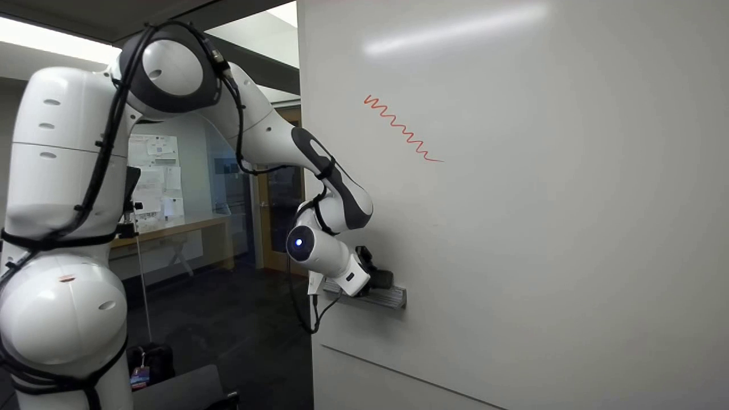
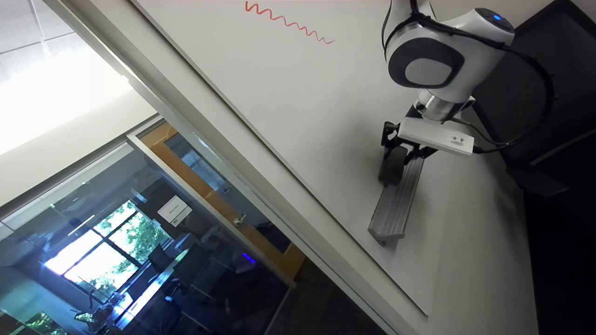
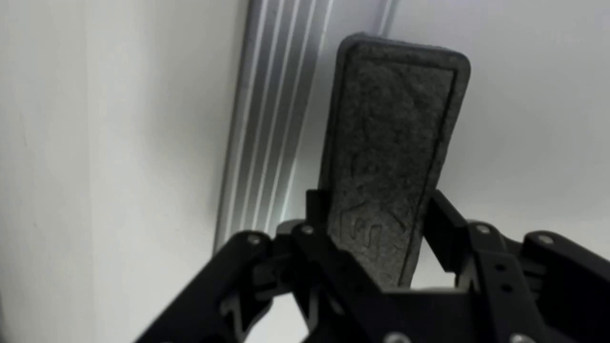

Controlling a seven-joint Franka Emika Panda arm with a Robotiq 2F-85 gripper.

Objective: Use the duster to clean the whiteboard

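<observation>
The whiteboard (image 1: 547, 228) shows in both exterior views (image 2: 288, 102), with a red zigzag mark (image 1: 406, 132) across its upper part; the mark does not show in the wrist view. The duster is a dark grey rectangular block (image 3: 393, 124), also visible in both exterior views (image 1: 383, 278) (image 2: 393, 166). My gripper (image 3: 376, 209) is shut on the duster, one finger against each long side. The duster is at the grey ribbed tray (image 2: 395, 214) on the board; whether it touches the tray is unclear. The gripper (image 1: 371, 272) is below the red mark.
The tray (image 3: 267, 133) sticks out from the board, left of the duster in the wrist view. The board's side edge (image 1: 306, 171) is close to the arm. A seam (image 1: 410, 377) crosses the board below the tray. A wooden door (image 2: 233, 204) stands beyond.
</observation>
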